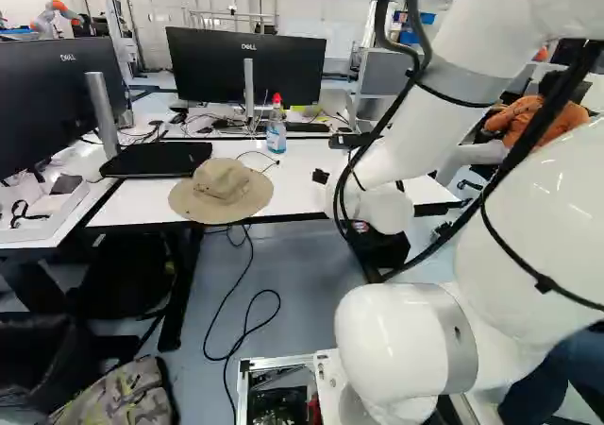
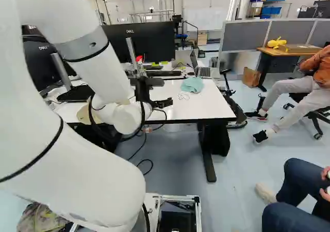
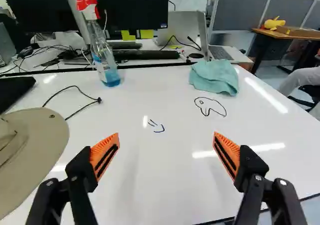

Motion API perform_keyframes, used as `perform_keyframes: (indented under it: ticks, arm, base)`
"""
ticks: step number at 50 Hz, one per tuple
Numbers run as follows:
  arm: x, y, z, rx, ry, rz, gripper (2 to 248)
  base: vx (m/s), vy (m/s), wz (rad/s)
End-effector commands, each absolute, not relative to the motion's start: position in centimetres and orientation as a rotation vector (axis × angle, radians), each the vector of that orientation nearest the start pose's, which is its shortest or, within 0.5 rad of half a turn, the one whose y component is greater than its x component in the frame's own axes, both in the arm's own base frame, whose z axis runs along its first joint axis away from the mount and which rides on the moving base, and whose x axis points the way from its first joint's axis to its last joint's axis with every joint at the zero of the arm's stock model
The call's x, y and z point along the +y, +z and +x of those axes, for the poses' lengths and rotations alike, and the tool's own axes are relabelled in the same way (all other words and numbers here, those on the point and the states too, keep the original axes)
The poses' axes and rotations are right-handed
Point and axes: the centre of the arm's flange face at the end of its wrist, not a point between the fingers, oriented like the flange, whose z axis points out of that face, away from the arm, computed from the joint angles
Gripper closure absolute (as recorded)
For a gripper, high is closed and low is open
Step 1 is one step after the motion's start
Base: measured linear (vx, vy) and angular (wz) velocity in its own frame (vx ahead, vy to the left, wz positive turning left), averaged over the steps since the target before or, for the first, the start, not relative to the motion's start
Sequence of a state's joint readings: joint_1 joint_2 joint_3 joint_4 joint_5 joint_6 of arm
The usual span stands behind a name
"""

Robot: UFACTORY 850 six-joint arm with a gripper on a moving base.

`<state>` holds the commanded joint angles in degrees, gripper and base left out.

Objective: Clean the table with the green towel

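Beyond the gripper's right-hand finger in the wrist view, the crumpled green towel (image 3: 215, 76) lies on the white table (image 3: 150, 185). The same towel (image 2: 192, 84) shows in the right base view, right of my gripper (image 2: 164, 103). My gripper (image 3: 166, 156) stands open over the table with its fingers wide apart and nothing between them. A dark looped drawing (image 3: 210, 106) is on the tabletop just nearer than the towel. Some small pen strokes (image 3: 156, 127) are ahead of the gap between the fingers.
A spray bottle (image 3: 103, 55) with a red top stands left of the towel. The tan hat (image 1: 223, 191) lies near the table's front edge. Monitors (image 1: 247, 66) and a laptop (image 3: 220, 47) are behind. Another robot (image 1: 57, 14) stands far back.
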<state>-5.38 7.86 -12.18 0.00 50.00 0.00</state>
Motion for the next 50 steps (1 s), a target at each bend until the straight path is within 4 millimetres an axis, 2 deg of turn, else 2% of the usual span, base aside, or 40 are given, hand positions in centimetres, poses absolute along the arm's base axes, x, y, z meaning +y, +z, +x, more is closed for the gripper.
perform_keyframes:
  ticks: [23, 50]
  arm:
    - [-5.6, 37.4, 35.5, 0.209, -1.849, -2.642, 3]
    - [-8.5, 39.9, 40.0, 0.275, -1.954, -2.604, 3]
  base:
    - [0.000, 0.000, 0.000]
    - [0.000, 0.000, 0.000]
